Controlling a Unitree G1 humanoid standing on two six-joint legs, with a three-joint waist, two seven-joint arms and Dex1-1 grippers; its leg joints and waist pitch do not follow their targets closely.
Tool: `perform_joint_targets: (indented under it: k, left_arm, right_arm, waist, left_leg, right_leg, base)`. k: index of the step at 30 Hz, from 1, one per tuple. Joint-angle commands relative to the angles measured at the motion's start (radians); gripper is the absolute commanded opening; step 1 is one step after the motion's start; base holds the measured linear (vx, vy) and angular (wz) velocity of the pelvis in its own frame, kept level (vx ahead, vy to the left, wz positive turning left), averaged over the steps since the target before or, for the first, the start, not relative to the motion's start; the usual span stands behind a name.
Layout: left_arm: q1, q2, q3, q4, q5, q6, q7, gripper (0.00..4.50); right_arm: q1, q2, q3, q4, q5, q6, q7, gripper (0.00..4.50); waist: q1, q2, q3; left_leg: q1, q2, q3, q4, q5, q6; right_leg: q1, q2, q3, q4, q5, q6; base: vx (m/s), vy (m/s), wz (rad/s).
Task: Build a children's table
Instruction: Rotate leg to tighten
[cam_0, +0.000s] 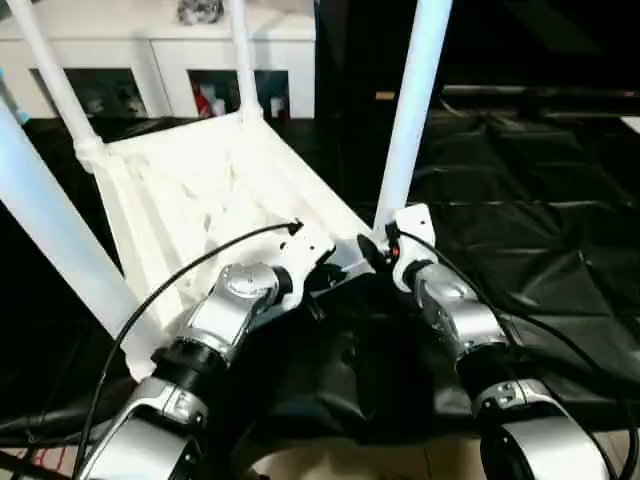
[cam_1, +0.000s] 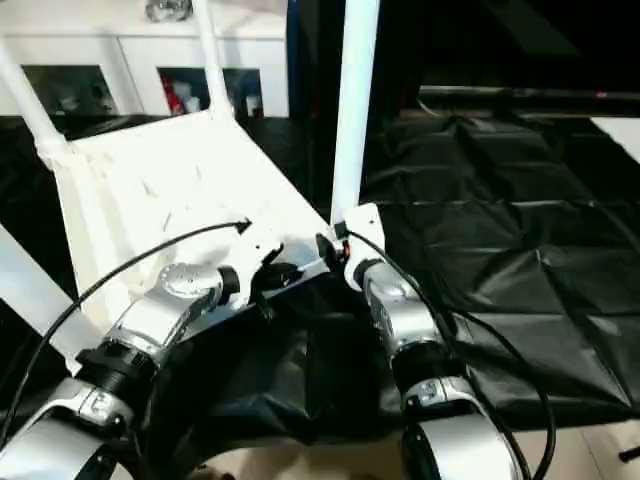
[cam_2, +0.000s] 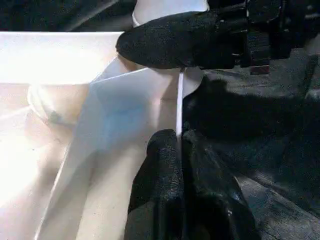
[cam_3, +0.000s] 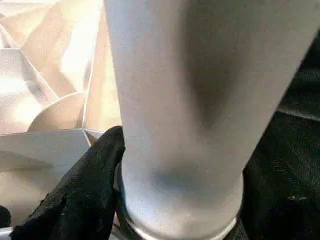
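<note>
White plastic is taking up the middle: the tabletop (cam_0: 200, 210) is lying tilted, ribbed underside up, on black sheeting (cam_0: 520, 230), with four legs (cam_0: 412, 110) standing in its corner sockets, so assembly is looking nearly finished, though seating depth is hard to judge. All leg tops are running out of frame. The left claw (cam_2: 179, 150) is pinching a thin rib of the top, closed; the right claw (cam_3: 175, 220) is wrapping around the nearest leg's base.
</note>
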Motion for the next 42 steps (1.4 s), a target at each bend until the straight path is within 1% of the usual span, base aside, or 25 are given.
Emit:
perform_joint_targets:
  k: [1, 2, 3, 4, 5, 8, 9, 10, 11, 13, 15, 16, 17, 18, 21, 22, 24, 25, 26, 29, 31, 34, 35, 41, 42]
  left_arm:
    - [-0.016, -0.014, 0.011, 0.002, -0.017, -0.065, -0.013, 0.00]
    - [-0.011, -0.004, 0.010, -0.005, -0.020, -0.068, -0.030, 0.00]
    - [-0.006, 0.008, 0.010, -0.009, -0.025, -0.074, -0.051, 0.00]
    - [0.001, 0.023, 0.010, -0.018, -0.035, -0.082, -0.082, 0.00]
    - [0.013, 0.043, 0.010, -0.033, -0.048, -0.092, -0.126, 0.00]
    - [0.034, 0.078, 0.009, -0.060, -0.070, -0.121, -0.202, 0.00]
    - [0.047, 0.108, 0.001, -0.067, -0.072, -0.152, -0.247, 0.00]
    - [0.048, 0.112, 0.000, -0.067, -0.071, -0.155, -0.254, 0.00]
    - [0.057, 0.140, -0.007, -0.071, -0.071, -0.170, -0.297, 0.00]
    - [0.061, 0.153, -0.006, -0.077, -0.081, -0.175, -0.328, 0.00]
    - [0.069, 0.171, -0.002, -0.093, -0.102, -0.163, -0.378, 0.00]
    - [0.069, 0.171, -0.002, -0.093, -0.102, -0.163, -0.378, 0.00]
    - [0.073, 0.184, -0.004, -0.100, -0.111, -0.166, -0.412, 0.00]
    - [0.081, 0.211, -0.015, -0.113, -0.113, -0.163, -0.467, 0.00]
    - [0.086, 0.238, -0.030, -0.113, -0.110, -0.165, -0.524, 0.00]
    - [0.088, 0.244, -0.034, -0.113, -0.110, -0.166, -0.536, 0.00]
    - [0.090, 0.257, -0.043, -0.114, -0.104, -0.164, -0.560, 0.00]
    - [0.091, 0.259, -0.043, -0.113, -0.103, -0.167, -0.562, 0.00]
    - [0.092, 0.260, -0.042, -0.111, -0.101, -0.170, -0.565, 0.00]
    - [0.093, 0.262, -0.041, -0.112, -0.102, -0.170, -0.572, 0.00]
    - [0.095, 0.268, -0.044, -0.110, -0.101, -0.170, -0.579, 0.00]
    - [0.098, 0.272, -0.045, -0.107, -0.097, -0.172, -0.586, 0.00]
    - [0.098, 0.273, -0.045, -0.107, -0.097, -0.173, -0.587, 0.00]
    - [0.100, 0.263, -0.032, -0.107, -0.100, -0.171, -0.572, 0.00]
    - [0.092, 0.244, -0.018, -0.098, -0.100, -0.169, -0.537, 0.00]
  right_arm:
    - [0.006, 0.060, 0.066, -0.017, 0.027, -0.028, 0.146, 3.31]
    - [0.008, 0.054, 0.063, -0.025, 0.035, -0.026, 0.166, 3.45]
    - [0.006, 0.046, 0.060, -0.030, 0.043, -0.028, 0.188, 3.51]
    - [0.006, 0.033, 0.063, -0.039, 0.047, -0.026, 0.219, 3.51]
    - [0.009, 0.007, 0.077, -0.055, 0.048, -0.024, 0.271, 3.81]
    - [0.015, -0.039, 0.105, -0.081, 0.037, -0.025, 0.352, 3.92]
    - [0.024, -0.083, 0.134, -0.104, 0.019, -0.031, 0.414, 4.09]
    - [0.025, -0.089, 0.138, -0.108, 0.018, -0.030, 0.424, 4.09]
    - [0.039, -0.130, 0.162, -0.140, 0.019, -0.017, 0.504, 4.09]
    - [0.050, -0.153, 0.170, -0.170, 0.032, -0.003, 0.562, 4.09]
    - [0.068, -0.189, 0.178, -0.218, 0.057, 0.027, 0.659, 4.09]
    - [0.068, -0.189, 0.178, -0.218, 0.057, 0.027, 0.659, 4.09]
    - [0.075, -0.207, 0.182, -0.238, 0.063, 0.037, 0.700, 4.09]
    - [0.087, -0.246, 0.199, -0.272, 0.080, 0.062, 0.785, 4.09]
    - [0.095, -0.281, 0.220, -0.296, 0.094, 0.081, 0.847, 4.09]
    - [0.097, -0.288, 0.223, -0.302, 0.097, 0.088, 0.860, 3.93]
    - [0.104, -0.304, 0.228, -0.325, 0.104, 0.107, 0.897, 3.93]
    - [0.105, -0.305, 0.227, -0.327, 0.105, 0.111, 0.900, 3.65]
    - [0.107, -0.307, 0.226, -0.334, 0.107, 0.119, 0.907, 3.65]
    - [0.110, -0.314, 0.227, -0.348, 0.112, 0.137, 0.920, 3.56]
    - [0.113, -0.319, 0.231, -0.357, 0.115, 0.147, 0.932, 3.25]
    - [0.118, -0.323, 0.235, -0.369, 0.119, 0.157, 0.938, 3.11]
    - [0.121, -0.322, 0.236, -0.372, 0.119, 0.157, 0.938, 2.88]
    - [0.139, -0.301, 0.235, -0.384, 0.126, 0.174, 0.926, 2.71]
    - [0.145, -0.279, 0.223, -0.379, 0.125, 0.172, 0.886, 2.70]
  waist:
    - [0.003, -0.014, -0.068]
    - [0.006, -0.013, -0.069]
    - [0.007, -0.013, -0.068]
    - [0.006, -0.015, -0.068]
    - [0.007, -0.013, -0.068]
    - [0.008, -0.011, -0.068]
    - [0.007, -0.011, -0.069]
    - [0.011, -0.011, -0.069]
    - [0.012, -0.012, -0.068]
    - [0.017, -0.010, -0.069]
    - [0.021, -0.010, -0.069]
    - [0.022, -0.010, -0.069]
    - [0.025, -0.011, -0.070]
    - [0.027, -0.011, -0.069]
    - [0.032, -0.010, -0.069]
    - [0.033, -0.010, -0.067]
    - [0.035, -0.011, -0.067]
    - [0.035, -0.011, -0.066]
    - [0.034, -0.010, -0.066]
    - [0.034, -0.011, -0.066]
    - [0.036, -0.011, -0.068]
    - [0.036, -0.011, -0.069]
    - [0.037, -0.012, -0.069]
    - [0.037, -0.012, -0.069]
    - [0.036, -0.011, -0.069]
  left_leg:
    - [0.005, 0.009, 0.004, -0.065, -0.228, 0.025]
    - [0.006, 0.009, 0.004, -0.065, -0.223, 0.028]
    - [0.003, 0.010, 0.004, -0.066, -0.212, 0.035]
    - [0.002, 0.010, 0.004, -0.066, -0.212, 0.037]
    - [0.003, 0.010, 0.004, -0.067, -0.211, 0.035]
    - [0.005, 0.016, 0.002, -0.067, -0.205, 0.038]
    - [0.006, 0.016, 0.004, -0.066, -0.197, 0.040]
    - [0.007, 0.016, 0.002, -0.066, -0.196, 0.040]
    - [0.005, 0.016, 0.005, -0.066, -0.195, 0.046]
    - [0.010, 0.019, 0.007, -0.064, -0.193, 0.050]
    - [0.007, 0.020, 0.007, -0.064, -0.185, 0.052]
    - [0.008, 0.020, 0.007, -0.064, -0.181, 0.053]
    - [0.007, 0.020, 0.007, -0.062, -0.180, 0.057]
    - [0.007, 0.020, 0.008, -0.062, -0.188, 0.058]
    - [0.010, 0.023, 0.008, -0.062, -0.202, 0.059]
    - [0.009, 0.024, 0.008, -0.063, -0.214, 0.054]
    - [0.009, 0.023, 0.007, -0.065, -0.222, 0.046]
    - [0.008, 0.024, 0.006, -0.066, -0.222, 0.041]
    - [0.010, 0.023, 0.006, -0.065, -0.227, 0.036]
    - [0.009, 0.022, 0.006, -0.065, -0.223, 0.033]
    - [0.009, 0.023, 0.006, -0.063, -0.209, 0.036]
    - [0.009, 0.022, 0.006, -0.063, -0.201, 0.037]
    - [0.009, 0.022, 0.006, -0.063, -0.200, 0.037]
    - [0.008, 0.022, 0.006, -0.063, -0.205, 0.035]
    - [0.008, 0.023, 0.006, -0.063, -0.206, 0.035]
  right_leg:
    - [0.045, -0.043, 0.034, -0.081, -0.251, -0.169]
    - [0.045, -0.044, 0.034, -0.081, -0.248, -0.171]
    - [0.047, -0.044, 0.034, -0.079, -0.236, -0.173]
    - [0.048, -0.044, 0.033, -0.080, -0.241, -0.173]
    - [0.048, -0.044, 0.033, -0.079, -0.244, -0.175]
    - [0.048, -0.043, 0.032, -0.074, -0.213, -0.189]
    - [0.046, -0.040, 0.033, -0.072, -0.189, -0.198]
    - [0.047, -0.040, 0.032, -0.072, -0.186, -0.201]
    - [0.049, -0.039, 0.033, -0.069, -0.170, -0.205]
    - [0.047, -0.038, 0.034, -0.066, -0.145, -0.215]
    - [0.049, -0.039, 0.034, -0.061, -0.125, -0.223]
    - [0.050, -0.038, 0.034, -0.061, -0.118, -0.224]
    - [0.049, -0.039, 0.033, -0.058, -0.105, -0.236]
    - [0.049, -0.039, 0.033, -0.058, -0.116, -0.235]
    - [0.045, -0.041, 0.034, -0.060, -0.137, -0.235]
    - [0.044, -0.042, 0.034, -0.062, -0.150, -0.237]
    - [0.046, -0.042, 0.034, -0.063, -0.165, -0.231]
    - [0.046, -0.043, 0.034, -0.063, -0.172, -0.229]
    - [0.045, -0.043, 0.035, -0.064, -0.176, -0.229]
    - [0.045, -0.043, 0.035, -0.065, -0.181, -0.228]
    - [0.046, -0.044, 0.035, -0.062, -0.163, -0.229]
    - [0.046, -0.043, 0.034, -0.060, -0.149, -0.233]
    - [0.046, -0.043, 0.034, -0.060, -0.146, -0.233]
    - [0.046, -0.043, 0.034, -0.061, -0.155, -0.230]
    - [0.045, -0.044, 0.035, -0.061, -0.154, -0.231]
  base:
    - [0.000, 0.000, 0.00]
    - [0.000, 0.000, 0.00]
    - [0.000, 0.000, 0.00]
    - [0.000, 0.000, 0.00]
    - [0.000, 0.000, 0.00]
    - [0.000, 0.000, 0.00]
    - [0.000, 0.000, 0.00]
    - [0.000, 0.000, 0.00]
    - [0.000, 0.000, 0.00]
    - [0.000, 0.000, 0.00]
    - [0.000, 0.000, 0.00]
    - [0.000, 0.000, 0.00]
    - [0.000, 0.000, 0.00]
    - [0.000, 0.000, 0.00]
    - [0.000, 0.000, 0.00]
    - [0.000, 0.000, 0.00]
    - [0.000, 0.000, 0.00]
    - [0.000, 0.000, 0.00]
    - [0.000, 0.000, 0.00]
    - [0.000, 0.000, 0.00]
    - [0.000, 0.000, 0.00]
    - [0.000, 0.000, 0.00]
    - [0.000, 0.000, 0.00]
    - [0.000, 0.000, 0.00]
    - [0.000, 0.000, 0.00]
